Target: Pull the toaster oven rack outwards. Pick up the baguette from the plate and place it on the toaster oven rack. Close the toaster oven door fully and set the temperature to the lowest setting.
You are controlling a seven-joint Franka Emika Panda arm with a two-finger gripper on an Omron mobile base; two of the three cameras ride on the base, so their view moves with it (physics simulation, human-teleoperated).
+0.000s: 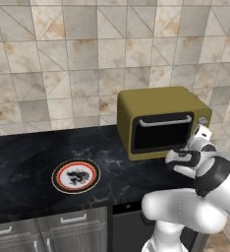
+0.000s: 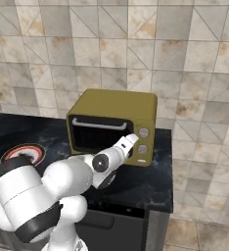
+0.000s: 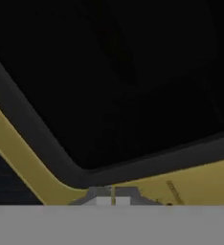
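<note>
Hand view: my pincer [image 3: 112, 195] pinched shut, empty, nosed against lower frame of toaster oven door [image 3: 114, 91], likely having pushed it closed. Toaster oven [image 1: 158, 120] sits on black marble counter [image 1: 23, 157] against beige tiled wall [image 1: 63, 54]. Plate [image 1: 76, 175] lies bare, well left of oven; baguette presumably behind dark glass. 2 knobs [image 2: 143, 140] wait just right of door.

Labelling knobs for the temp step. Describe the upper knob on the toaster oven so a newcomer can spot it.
Find the olive-yellow toaster oven on the black counter by the tiled wall. On its front, right of the dark glass door, sit two small round grey knobs. The upper knob is the higher one, level with the door's silver handle.
</note>
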